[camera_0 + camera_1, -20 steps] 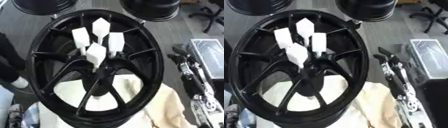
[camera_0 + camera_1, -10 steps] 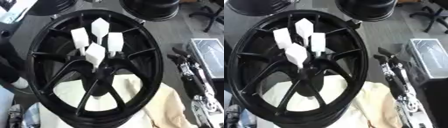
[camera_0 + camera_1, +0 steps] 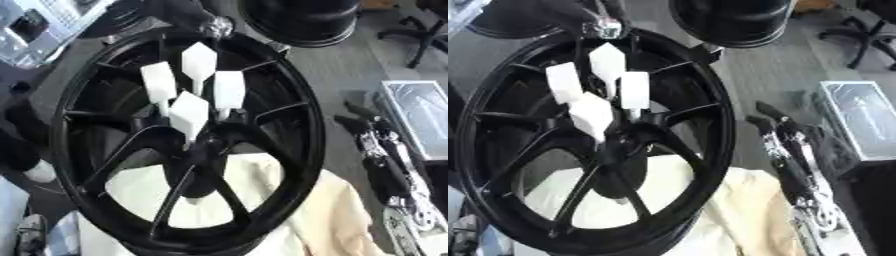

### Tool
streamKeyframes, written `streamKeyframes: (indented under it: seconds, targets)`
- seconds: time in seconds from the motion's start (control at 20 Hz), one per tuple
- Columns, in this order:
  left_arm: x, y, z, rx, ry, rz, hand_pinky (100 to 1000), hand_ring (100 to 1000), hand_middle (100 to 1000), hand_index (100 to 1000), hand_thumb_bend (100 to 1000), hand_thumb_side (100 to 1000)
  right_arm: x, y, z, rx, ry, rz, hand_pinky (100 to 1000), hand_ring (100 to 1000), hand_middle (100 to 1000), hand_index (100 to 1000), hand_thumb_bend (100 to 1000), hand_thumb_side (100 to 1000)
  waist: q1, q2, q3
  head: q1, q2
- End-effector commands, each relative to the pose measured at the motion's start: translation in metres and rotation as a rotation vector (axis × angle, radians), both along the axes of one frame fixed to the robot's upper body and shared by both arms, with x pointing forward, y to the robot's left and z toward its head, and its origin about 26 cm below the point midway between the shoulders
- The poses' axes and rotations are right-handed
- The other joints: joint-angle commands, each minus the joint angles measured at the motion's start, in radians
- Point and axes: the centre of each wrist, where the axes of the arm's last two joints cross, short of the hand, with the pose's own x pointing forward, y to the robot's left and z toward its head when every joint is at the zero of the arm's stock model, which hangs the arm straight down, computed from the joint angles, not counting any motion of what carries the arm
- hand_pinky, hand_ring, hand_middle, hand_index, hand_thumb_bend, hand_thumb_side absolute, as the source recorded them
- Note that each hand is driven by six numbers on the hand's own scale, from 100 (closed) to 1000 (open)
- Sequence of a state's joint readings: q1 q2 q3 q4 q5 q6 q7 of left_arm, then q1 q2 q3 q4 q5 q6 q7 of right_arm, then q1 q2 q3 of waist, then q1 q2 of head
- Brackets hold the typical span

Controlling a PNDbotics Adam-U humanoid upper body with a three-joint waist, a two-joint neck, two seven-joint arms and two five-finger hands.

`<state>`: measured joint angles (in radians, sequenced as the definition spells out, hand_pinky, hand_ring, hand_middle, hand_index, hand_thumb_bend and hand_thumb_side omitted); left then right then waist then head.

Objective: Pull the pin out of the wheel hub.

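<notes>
The wheel (image 3: 188, 145) lies on a cream cloth (image 3: 332, 220). Four white pins (image 3: 191, 114) stand upright at its hub. Your left hand (image 3: 588, 20) hangs over the far rim, its fingers not discernible. Your right hand (image 3: 794, 150) rests beside the wheel, fingers relaxed. Pinch one pin and draw it straight upward.

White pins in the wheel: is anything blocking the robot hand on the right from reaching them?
Only the wheel's black rim lies between the right robot hand and the white pins; they stick up, so from above nothing visible blocks them.
</notes>
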<state>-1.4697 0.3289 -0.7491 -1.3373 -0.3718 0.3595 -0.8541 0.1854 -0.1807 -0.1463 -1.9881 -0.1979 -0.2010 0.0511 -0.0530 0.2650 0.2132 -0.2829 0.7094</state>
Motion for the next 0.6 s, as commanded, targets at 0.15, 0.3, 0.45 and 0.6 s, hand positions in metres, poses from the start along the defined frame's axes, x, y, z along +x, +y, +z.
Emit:
streamKeyframes:
  seconds: [0.15,0.3,0.45,0.6]
  targets:
    - [-0.003,0.002,0.007,0.063,-0.043,0.069,818,848,841,870,428,643,0.000,-0.001,0.005,-0.030,-0.005,0.010,1000,845,898,817,100,539,0.001,-0.021,0.001,0.007,-0.009]
    - [0.005,0.005,0.006,0.094,-0.109,0.099,810,828,814,850,482,607,0.000,0.000,0.005,-0.036,0.001,0.012,1000,844,897,817,100,540,0.002,-0.020,0.001,0.011,-0.006]
    - [0.016,0.009,0.006,0.114,-0.152,0.132,812,825,807,846,502,602,0.000,0.000,0.005,-0.039,0.004,0.012,1000,843,896,817,100,541,0.004,-0.020,-0.001,0.013,-0.004]
    - [0.027,0.013,0.004,0.126,-0.167,0.167,805,815,798,841,505,607,0.001,0.001,0.005,-0.041,0.006,0.012,1000,843,896,818,100,542,0.005,-0.018,-0.002,0.018,-0.003]
